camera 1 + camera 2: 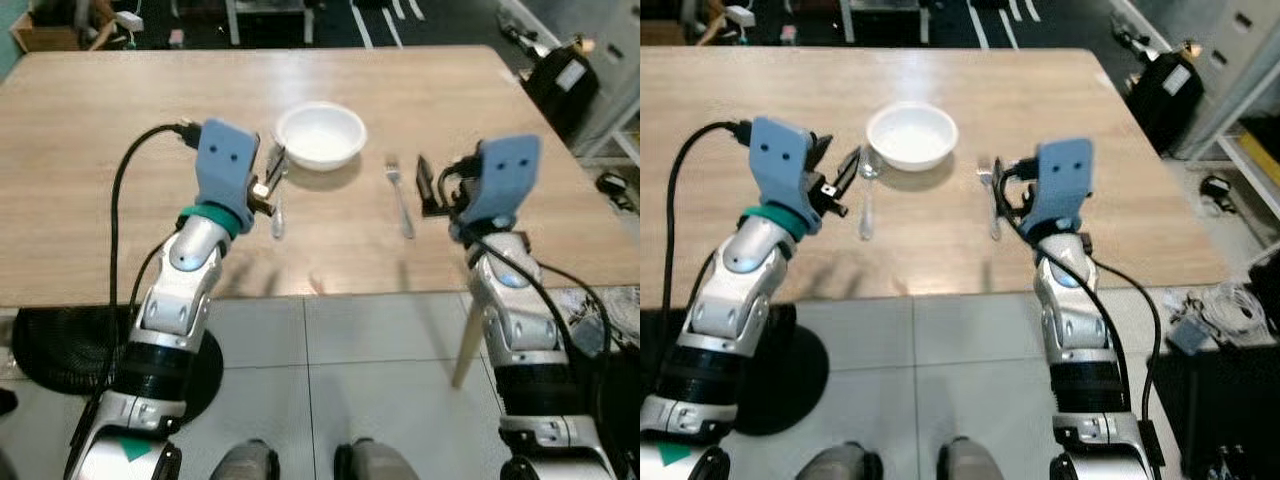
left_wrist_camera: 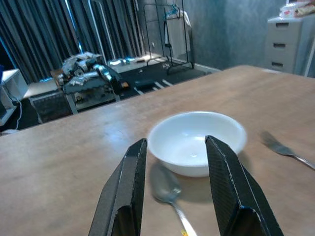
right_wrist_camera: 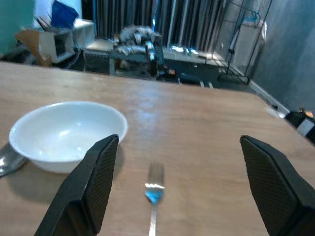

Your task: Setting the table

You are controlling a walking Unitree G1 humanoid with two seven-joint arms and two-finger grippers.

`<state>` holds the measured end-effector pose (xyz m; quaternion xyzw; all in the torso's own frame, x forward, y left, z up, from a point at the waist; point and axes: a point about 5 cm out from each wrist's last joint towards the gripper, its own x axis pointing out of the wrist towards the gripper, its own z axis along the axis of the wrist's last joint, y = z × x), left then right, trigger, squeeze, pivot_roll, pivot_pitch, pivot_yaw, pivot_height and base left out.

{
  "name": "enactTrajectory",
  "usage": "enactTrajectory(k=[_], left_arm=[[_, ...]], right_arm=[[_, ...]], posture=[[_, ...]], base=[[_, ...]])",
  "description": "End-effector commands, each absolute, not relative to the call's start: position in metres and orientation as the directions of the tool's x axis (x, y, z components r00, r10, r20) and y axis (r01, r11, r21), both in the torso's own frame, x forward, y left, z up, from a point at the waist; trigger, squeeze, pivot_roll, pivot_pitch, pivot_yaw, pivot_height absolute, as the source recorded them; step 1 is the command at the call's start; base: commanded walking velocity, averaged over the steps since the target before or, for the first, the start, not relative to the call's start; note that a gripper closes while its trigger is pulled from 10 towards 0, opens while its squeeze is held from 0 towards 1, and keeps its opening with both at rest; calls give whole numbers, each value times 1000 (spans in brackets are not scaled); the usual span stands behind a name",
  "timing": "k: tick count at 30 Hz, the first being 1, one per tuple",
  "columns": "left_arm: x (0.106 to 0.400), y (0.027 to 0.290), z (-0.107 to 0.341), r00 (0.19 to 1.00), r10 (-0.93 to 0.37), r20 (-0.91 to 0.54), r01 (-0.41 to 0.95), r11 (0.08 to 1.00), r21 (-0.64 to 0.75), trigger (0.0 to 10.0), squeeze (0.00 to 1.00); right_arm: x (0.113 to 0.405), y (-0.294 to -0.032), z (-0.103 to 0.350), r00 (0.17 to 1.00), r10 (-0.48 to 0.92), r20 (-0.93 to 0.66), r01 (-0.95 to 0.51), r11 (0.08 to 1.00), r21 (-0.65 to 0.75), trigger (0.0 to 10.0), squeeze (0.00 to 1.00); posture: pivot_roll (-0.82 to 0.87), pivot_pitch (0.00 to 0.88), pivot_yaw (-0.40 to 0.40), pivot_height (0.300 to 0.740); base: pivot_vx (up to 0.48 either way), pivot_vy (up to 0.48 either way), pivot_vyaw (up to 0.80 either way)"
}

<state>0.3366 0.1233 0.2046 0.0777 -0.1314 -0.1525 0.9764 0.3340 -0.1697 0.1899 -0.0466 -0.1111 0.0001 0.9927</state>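
Left eye view shows a place setting already laid out on the wooden counter [image 1: 120, 130]: a white bowl [image 1: 320, 134] in the middle, a spoon [image 1: 277, 205] just beside it on the robot's left and a fork [image 1: 400, 195] a little apart on its right, both lying with handles toward the robot. Judging by that, the setting looks nearly or fully done — nothing is held, and no other tableware is visible waiting to be placed.

The left gripper [image 2: 174, 191] hovers just above the spoon with its fingers spread and empty, the spoon's head lying between them in the left wrist view. The right gripper [image 3: 184, 191] hangs near the fork's handle, fingers wide apart and empty too.

The bowl is upright and appears empty — its inside is plain white, with no food or liquid that I can make out.
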Motion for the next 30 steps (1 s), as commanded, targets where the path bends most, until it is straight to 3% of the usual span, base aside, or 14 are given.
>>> enactTrajectory(k=[1,8,12,18,20,26,30], left_arm=[[337,124,201,928,-315,200,278,941,193,10000,0],[335,121,194,923,-349,158,318,928,192,10000,0],[331,121,191,914,-384,132,359,916,177,10000,0],[328,127,185,886,-462,33,448,873,191,10000,0],[324,136,182,848,-527,-55,524,819,232,10000,0],[322,142,182,822,-559,-106,566,782,261,10000,0],[321,139,182,816,-564,-125,574,769,281,10000,0]], right_arm=[[335,-178,183,982,-49,184,67,993,-97,10000,0],[336,-180,177,989,-39,144,63,985,-163,10000,0],[339,-181,164,999,-30,42,38,978,-206,10000,0],[340,-184,155,999,-34,-27,29,983,-183,10000,0],[335,-186,148,997,0,-77,-13,985,-173,10000,0],[330,-180,141,990,67,-127,-84,987,-137,10000,0],[330,-161,119,974,93,-207,-112,990,-81,10000,0]], posture=[[-9,0,51,740],[-14,2,48,740],[-9,6,38,740],[-3,9,31,740],[-4,13,30,740],[-8,18,31,740],[5,23,26,740]], base=[[247,0,0],[0,0,0],[0,0,0],[0,0,0],[0,0,0],[0,0,0],[0,0,0]])
